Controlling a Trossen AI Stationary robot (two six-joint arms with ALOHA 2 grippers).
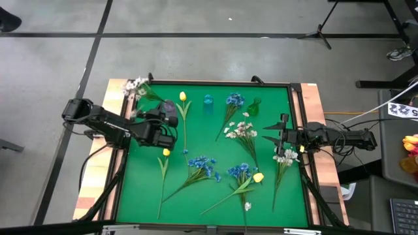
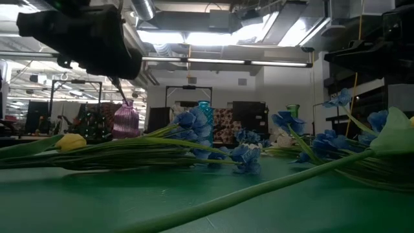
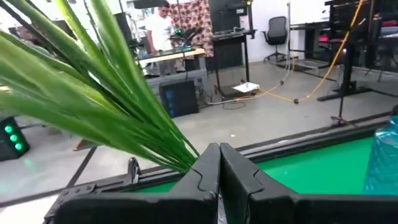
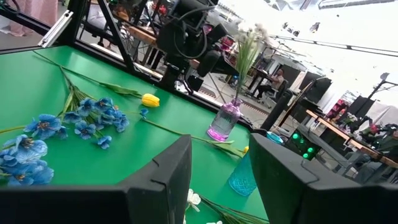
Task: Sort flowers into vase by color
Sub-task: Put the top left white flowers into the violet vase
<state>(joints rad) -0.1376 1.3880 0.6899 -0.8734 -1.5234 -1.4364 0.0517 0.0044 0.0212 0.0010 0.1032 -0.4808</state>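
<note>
Green matting (image 1: 274, 196) covers the table, and the loose flowers are scattered across it. Blue clustered blooms (image 1: 204, 166) lie near the middle front, with a second blue stem (image 1: 240, 172) just to their right and a third (image 1: 234, 101) toward the back. White sprays (image 1: 241, 130) lie right of centre, and another white spray (image 1: 285, 156) lies at the right edge. Yellow buds are seen at the back (image 1: 183, 96), at the left centre (image 1: 166, 152) and near the front (image 1: 258, 177).

Three vases stand along the back: a purple vase (image 1: 170, 106), a blue vase (image 1: 208, 102) and a green vase (image 1: 254, 105). A white spray (image 4: 247, 38) is seen standing in the purple vase.

The left gripper (image 3: 219, 163) is positioned beside the purple vase, with its fingers closed on the green stalks (image 3: 93, 93) of a white-blossom stem (image 1: 135, 85).

The right gripper (image 1: 282, 136) is held over the right side of the matting, partly open, with nothing between its fingers (image 4: 163, 180).
</note>
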